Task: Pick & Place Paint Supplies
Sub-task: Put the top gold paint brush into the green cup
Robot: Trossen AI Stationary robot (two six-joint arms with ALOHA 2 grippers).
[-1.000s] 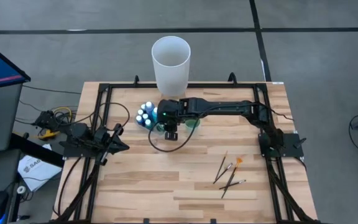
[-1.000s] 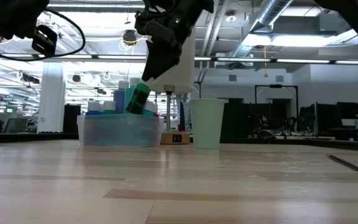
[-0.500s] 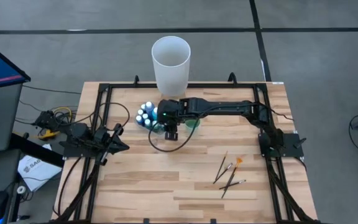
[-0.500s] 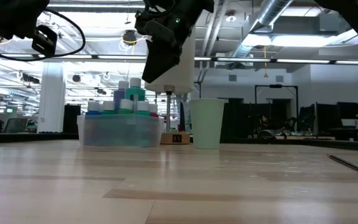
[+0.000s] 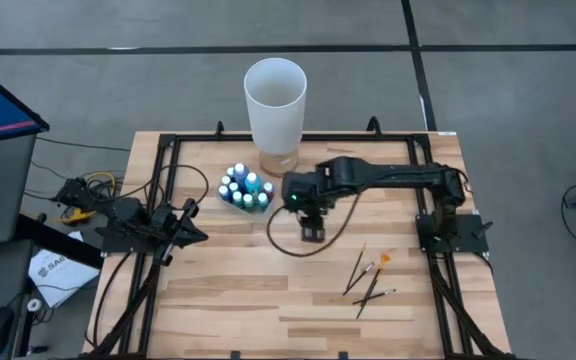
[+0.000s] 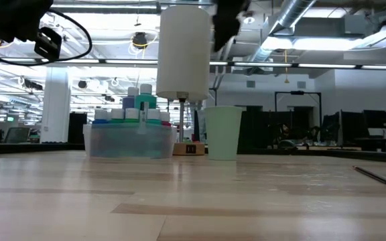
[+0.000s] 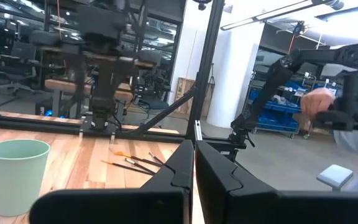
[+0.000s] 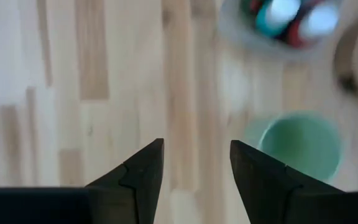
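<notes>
Several white-capped paint bottles [image 5: 245, 187] stand upright in a clear rectangular tub [image 6: 129, 142] at the table's far middle; they show blurred in the right wrist view [image 8: 291, 15]. Four thin brushes [image 5: 368, 275] lie flat on the wood at the near right, one of them orange-tipped. My right gripper [image 5: 311, 228] hangs open above bare wood, to the right of the tub and nearer than it, with nothing between its fingers [image 8: 194, 163]. My left gripper [image 5: 194, 233] rests shut at the table's left [image 7: 193, 163].
A tall white cylinder [image 5: 275, 98] stands at the far edge behind the tub. A small green cup [image 8: 300, 146] stands just right of the tub [image 6: 223, 132], under my right arm. Black frame rails [image 5: 168, 160] run along the table's sides. Bare wood lies in the near middle.
My right gripper let go of a green bottle it held tilted over the tub; the bottle now stands upright among the others. The gripper then rose and swung toward the table's right and near edge, away from the tub.
</notes>
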